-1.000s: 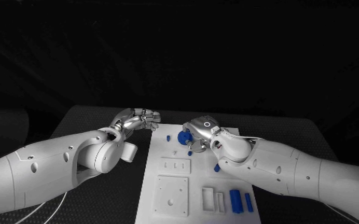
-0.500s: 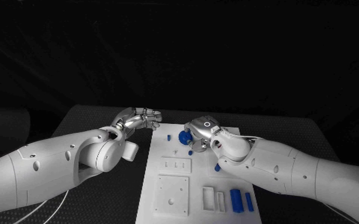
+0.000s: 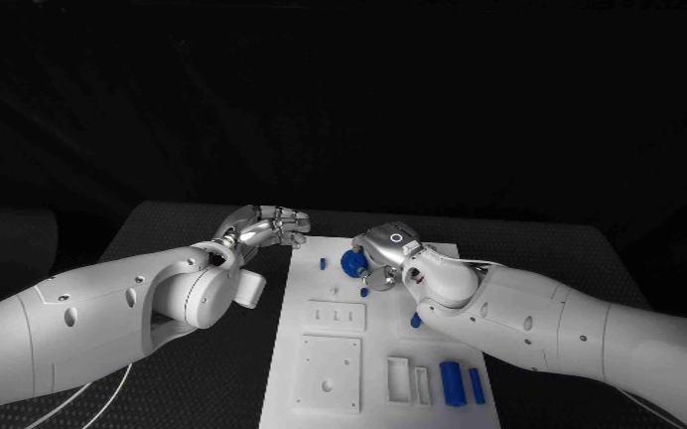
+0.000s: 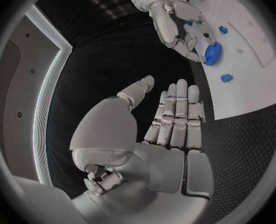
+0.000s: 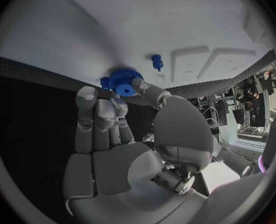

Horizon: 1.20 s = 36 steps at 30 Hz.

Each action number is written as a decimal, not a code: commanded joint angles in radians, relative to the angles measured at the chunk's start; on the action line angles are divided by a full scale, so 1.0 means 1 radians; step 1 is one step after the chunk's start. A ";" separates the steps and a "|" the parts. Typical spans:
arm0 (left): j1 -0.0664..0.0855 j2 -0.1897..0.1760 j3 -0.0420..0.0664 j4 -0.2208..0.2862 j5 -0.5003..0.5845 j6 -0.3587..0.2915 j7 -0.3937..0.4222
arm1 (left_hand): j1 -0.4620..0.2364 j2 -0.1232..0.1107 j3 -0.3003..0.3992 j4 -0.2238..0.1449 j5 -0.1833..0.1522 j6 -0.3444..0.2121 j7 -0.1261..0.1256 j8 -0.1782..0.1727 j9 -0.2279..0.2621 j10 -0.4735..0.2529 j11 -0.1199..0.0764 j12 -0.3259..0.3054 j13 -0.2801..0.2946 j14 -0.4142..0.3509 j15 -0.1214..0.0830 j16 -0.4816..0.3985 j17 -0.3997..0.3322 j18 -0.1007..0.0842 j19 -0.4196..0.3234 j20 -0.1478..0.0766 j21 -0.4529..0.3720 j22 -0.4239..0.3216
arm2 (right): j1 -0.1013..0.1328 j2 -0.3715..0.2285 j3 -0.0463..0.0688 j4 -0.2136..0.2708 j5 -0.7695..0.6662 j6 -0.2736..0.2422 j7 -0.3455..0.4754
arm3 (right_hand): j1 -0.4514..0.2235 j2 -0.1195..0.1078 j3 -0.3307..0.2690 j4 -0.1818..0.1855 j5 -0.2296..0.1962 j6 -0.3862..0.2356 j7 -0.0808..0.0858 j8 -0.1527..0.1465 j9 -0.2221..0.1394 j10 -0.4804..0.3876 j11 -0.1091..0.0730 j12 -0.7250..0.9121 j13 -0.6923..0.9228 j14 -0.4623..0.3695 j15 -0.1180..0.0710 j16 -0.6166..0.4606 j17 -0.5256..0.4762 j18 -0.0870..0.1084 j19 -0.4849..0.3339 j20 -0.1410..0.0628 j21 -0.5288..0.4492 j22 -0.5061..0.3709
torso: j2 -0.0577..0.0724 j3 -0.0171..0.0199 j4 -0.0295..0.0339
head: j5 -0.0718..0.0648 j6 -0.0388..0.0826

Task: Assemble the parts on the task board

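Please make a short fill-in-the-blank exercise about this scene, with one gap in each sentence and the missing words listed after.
1. The round blue toothed gear is held by the ____ robot hand.
2. The left robot hand holds ____.
3. The flat white plastic task board lies on a ____ table.
4. The left robot hand is above the table, beside the board's ____ edge in the head view.

Missing words: right; nothing; black; left

Black table (image 3: 187,225), white task board (image 3: 330,350) lying flat on its middle, lengthwise toward the robot
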 commanded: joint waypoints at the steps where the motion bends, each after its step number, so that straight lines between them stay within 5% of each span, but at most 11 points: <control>1: 0.001 0.003 0.001 0.001 -0.003 0.008 0.009 | -0.008 -0.002 0.002 -0.001 -0.001 -0.003 0.003 -0.005 0.002 0.000 0.004 -0.006 -0.001 0.001 0.009 -0.007 0.002 0.014 -0.007 -0.002 0.003 0.018 | -0.004 0.003 -0.003 0.001 0.019 0.033 0.010 | 0.006 -0.005 -0.005 -0.003 0.011 -0.004 0.011 -0.008 -0.003 -0.006 0.009 -0.007 0.000 0.000 0.009 -0.006 0.002 0.053 -0.008 0.000 -0.005 0.015 | 0.000 -0.0010 0.0009 | 0.000 -0.001; 5: 0.001 0.002 0.001 0.001 -0.003 0.008 0.009 | -0.008 -0.002 0.002 -0.001 -0.001 -0.004 0.003 -0.005 0.002 0.000 0.004 -0.006 -0.001 0.001 0.009 -0.007 0.002 0.014 -0.008 -0.002 0.003 0.018 | -0.004 0.002 -0.003 0.003 0.023 0.035 0.011 | 0.005 -0.004 -0.008 -0.004 0.047 -0.012 0.009 -0.011 -0.004 -0.007 0.007 -0.007 0.000 0.001 0.007 -0.009 0.005 0.053 -0.008 0.001 -0.006 0.015 | 0.000 -0.0014 0.0017 | -0.002 -0.006; 9: 0.001 0.002 0.001 0.001 -0.003 0.009 0.009 | -0.008 -0.002 0.003 -0.002 -0.001 -0.004 0.004 -0.006 0.002 0.000 0.004 -0.007 -0.001 0.001 0.009 -0.007 0.002 0.014 -0.008 -0.002 0.003 0.018 | -0.004 0.002 -0.003 0.004 0.034 0.033 0.012 | 0.007 -0.002 -0.003 -0.007 0.179 -0.028 0.004 -0.014 -0.005 -0.007 0.003 -0.007 0.000 0.002 0.003 -0.012 0.010 0.053 -0.007 0.001 -0.007 0.016 | 0.000 -0.0014 0.0007 | 0.000 -0.005; 13: 0.001 0.002 0.001 0.001 -0.003 0.009 0.009 | -0.008 -0.002 0.003 -0.002 -0.001 -0.004 0.004 -0.006 0.002 0.000 0.004 -0.007 -0.001 0.001 0.009 -0.008 0.003 0.014 -0.008 -0.002 0.004 0.018 | -0.004 0.003 -0.003 0.005 0.050 0.033 0.017 | 0.008 0.002 0.001 -0.010 0.247 -0.034 0.000 -0.013 -0.004 -0.006 -0.001 -0.007 0.000 0.003 -0.001 -0.014 0.013 0.053 -0.006 0.001 -0.007 0.016 | 0.000 -0.0014 0.0010 | 0.000 -0.005; 25: 0.001 0.001 0.001 0.000 -0.003 0.008 0.009 | -0.008 -0.002 0.003 -0.002 -0.001 -0.005 0.004 -0.007 0.002 0.000 0.005 -0.007 -0.001 0.001 0.009 -0.008 0.003 0.014 -0.008 -0.002 0.004 0.018 | -0.004 -0.002 -0.003 0.018 0.078 0.036 0.029 | 0.000 0.019 0.004 -0.013 0.355 -0.034 -0.009 -0.003 0.002 -0.005 -0.010 -0.006 0.001 0.005 -0.009 -0.019 0.022 0.053 -0.004 0.001 -0.007 0.017 | 0.000 -0.0007 -0.0006 | 0.005 -0.007; 33: 0.001 0.002 0.001 0.000 -0.003 0.008 0.008 | -0.009 -0.002 0.004 -0.002 -0.001 -0.005 0.004 -0.007 0.002 0.000 0.005 -0.007 -0.001 0.001 0.009 -0.009 0.004 0.014 -0.008 -0.002 0.004 0.018 | -0.004 -0.001 -0.003 0.011 0.106 0.071 0.025 | -0.001 0.021 0.004 -0.014 0.362 -0.030 -0.008 0.000 0.003 -0.005 -0.009 -0.006 0.002 0.006 -0.009 -0.019 0.023 0.053 -0.004 0.001 -0.006 0.017 | 0.001 0.0005 -0.0013 | 0.004 -0.005; 36: 0.001 0.002 0.001 0.000 -0.003 0.009 0.007 | -0.010 -0.002 0.004 -0.001 -0.001 -0.006 0.005 -0.008 0.002 -0.001 0.005 -0.008 -0.001 0.001 0.009 -0.009 0.004 0.014 -0.008 -0.002 0.004 0.018 | -0.004 -0.001 -0.003 0.010 0.111 0.087 0.022 | 0.004 0.045 0.026 -0.025 0.477 -0.036 -0.008 0.000 0.003 -0.006 -0.009 -0.006 0.003 0.005 -0.009 -0.020 0.027 0.053 -0.007 -0.001 -0.008 0.017 | 0.001 0.0007 -0.0008 | 0.003 -0.005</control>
